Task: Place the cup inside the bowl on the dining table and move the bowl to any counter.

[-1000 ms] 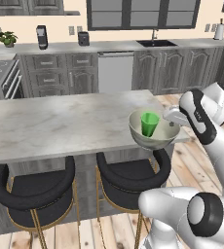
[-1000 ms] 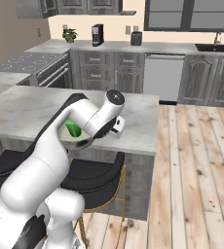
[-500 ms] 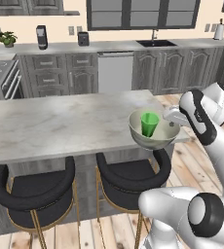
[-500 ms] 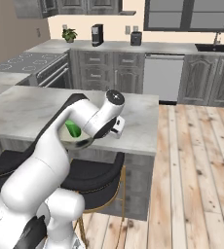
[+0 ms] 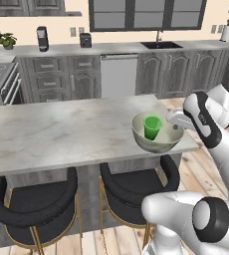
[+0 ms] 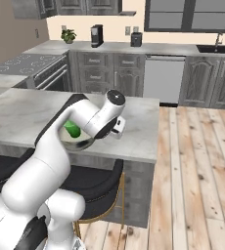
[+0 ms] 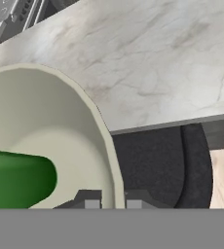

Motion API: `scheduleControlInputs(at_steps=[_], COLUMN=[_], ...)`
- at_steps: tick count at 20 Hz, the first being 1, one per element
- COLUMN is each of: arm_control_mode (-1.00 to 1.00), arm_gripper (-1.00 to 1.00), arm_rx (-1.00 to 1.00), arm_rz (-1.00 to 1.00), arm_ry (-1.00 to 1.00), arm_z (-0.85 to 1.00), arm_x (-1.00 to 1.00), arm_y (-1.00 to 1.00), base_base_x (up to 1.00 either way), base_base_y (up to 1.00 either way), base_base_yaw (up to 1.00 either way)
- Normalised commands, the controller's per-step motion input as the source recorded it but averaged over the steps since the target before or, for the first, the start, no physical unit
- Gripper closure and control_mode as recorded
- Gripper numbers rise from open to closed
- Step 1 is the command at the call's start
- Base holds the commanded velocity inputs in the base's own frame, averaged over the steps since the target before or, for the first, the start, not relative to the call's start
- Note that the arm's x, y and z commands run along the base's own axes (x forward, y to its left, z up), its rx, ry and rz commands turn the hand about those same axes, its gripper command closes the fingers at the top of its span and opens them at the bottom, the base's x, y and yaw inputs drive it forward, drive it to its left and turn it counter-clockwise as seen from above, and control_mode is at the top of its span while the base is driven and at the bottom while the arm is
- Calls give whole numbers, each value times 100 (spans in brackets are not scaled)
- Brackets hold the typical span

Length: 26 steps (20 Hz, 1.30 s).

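The greyish bowl (image 5: 159, 142), pale cream-green inside, hangs at the front right corner of the dining table (image 5: 61, 134), partly over its front edge. The small green cup (image 5: 152, 127) stands upright inside it. My gripper (image 5: 177, 124) is shut on the bowl's right rim. In the hand view the bowl's rim (image 7: 102, 126) runs down between my fingertips (image 7: 88, 201), and the cup (image 7: 16, 177) shows at the lower left inside the bowl, with my gripper (image 7: 110, 203) clamped on the wall. From the right base view the bowl (image 6: 79, 143) and cup (image 6: 73, 129) sit behind my forearm.
Two black stools (image 5: 34, 204) (image 5: 136, 184) stand under the table's front edge. The counter (image 5: 116, 48) runs along the windowed wall with a sink (image 5: 161, 45), a coffee machine (image 5: 43, 39) and a plant (image 5: 7, 40). Wooden floor (image 6: 197, 161) lies open to the right.
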Motion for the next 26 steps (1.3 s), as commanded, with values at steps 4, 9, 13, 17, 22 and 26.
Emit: scheduleControlInputs(at_steps=[4,9,13,17,22,26], arm_control_mode=[100,100,100,100,100,100], arm_gripper=[100,100,100,100,100,100], arm_rx=[0,0,0,0,0,0], arm_rz=[0,0,0,0,0,0], arm_ry=[0,0,0,0,0,0], arm_z=[0,0,0,0,0,0], arm_x=[0,0,0,0,0,0], arm_y=[0,0,0,0,0,0], base_base_x=[0,0,0,0,6,37], base_base_y=[0,-7,-63,-98,-89,-90], base_base_yaw=[0,0,-1,-5,-2,0])
